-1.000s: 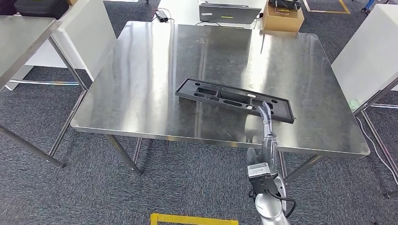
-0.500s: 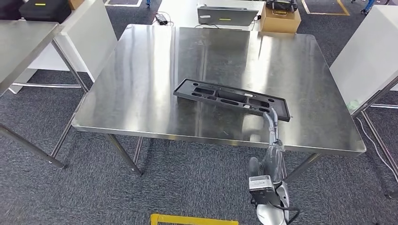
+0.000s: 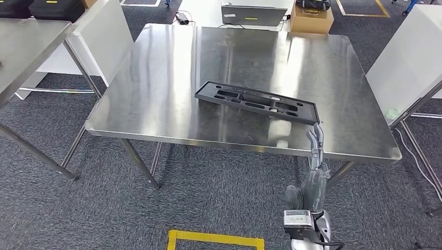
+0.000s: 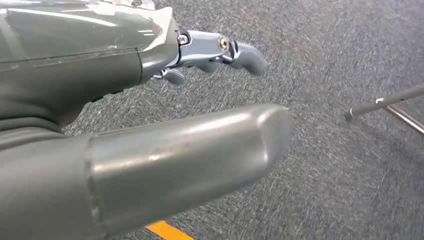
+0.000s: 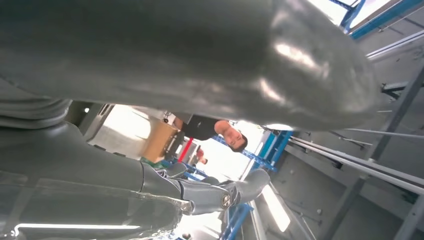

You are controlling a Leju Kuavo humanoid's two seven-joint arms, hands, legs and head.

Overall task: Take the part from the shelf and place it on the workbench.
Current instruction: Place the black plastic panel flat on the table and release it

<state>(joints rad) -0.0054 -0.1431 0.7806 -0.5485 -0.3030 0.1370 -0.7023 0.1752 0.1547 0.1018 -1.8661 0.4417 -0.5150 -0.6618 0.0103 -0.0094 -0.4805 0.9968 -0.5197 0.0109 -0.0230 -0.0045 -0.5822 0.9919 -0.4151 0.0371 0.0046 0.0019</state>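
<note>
Both hands empty, right hand (image 3: 315, 156) fingers extended.

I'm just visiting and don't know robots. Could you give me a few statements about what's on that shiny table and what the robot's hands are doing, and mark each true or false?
1. The black part lies flat on the steel workbench. True.
2. The right hand grips the black part. False: its fingers are apart from the part, near the bench's front edge, holding nothing.
3. A laptop sits on the steel workbench beside the part. False: the laptop is on another surface beyond the bench.
4. The left hand holds nothing, with carpet behind it. True.
5. A cardboard box stands beyond the workbench's far edge. True.
</note>
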